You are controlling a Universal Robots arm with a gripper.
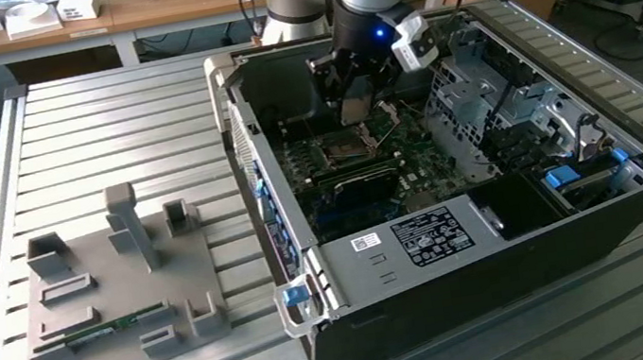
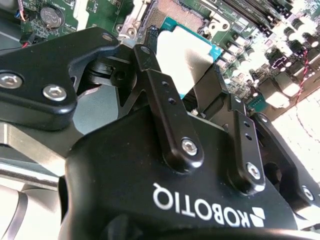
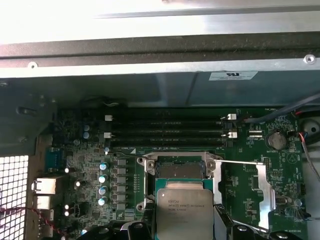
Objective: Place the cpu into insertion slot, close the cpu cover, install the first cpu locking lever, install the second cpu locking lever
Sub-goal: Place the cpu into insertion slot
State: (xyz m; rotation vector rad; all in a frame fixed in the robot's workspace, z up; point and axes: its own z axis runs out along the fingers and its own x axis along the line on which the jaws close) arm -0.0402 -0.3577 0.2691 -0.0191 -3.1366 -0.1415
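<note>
the cpu (image 3: pixel 184 212) is pinched by its edges between the black fingers (image 2: pixel 152 75) of the gripper (image 2: pixel 182 75), with its silver top facing up. it hangs just above the bare insertion slot (image 3: pixel 180 167), apart from it. in the exterior view the gripper reaches into the open computer case (image 1: pixel 459 245), at 12 o'clock from the slot. a grey fixture tray (image 1: pixel 120 286) lies at the case's 9 o'clock, well apart.

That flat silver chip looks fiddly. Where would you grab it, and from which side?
By two opposite thin edges, coming from the side of its metal top. The cpu is flat and its underside probably has to seat in the insertion slot, so the edges are the free part. The gripper pinches it that way.
</note>
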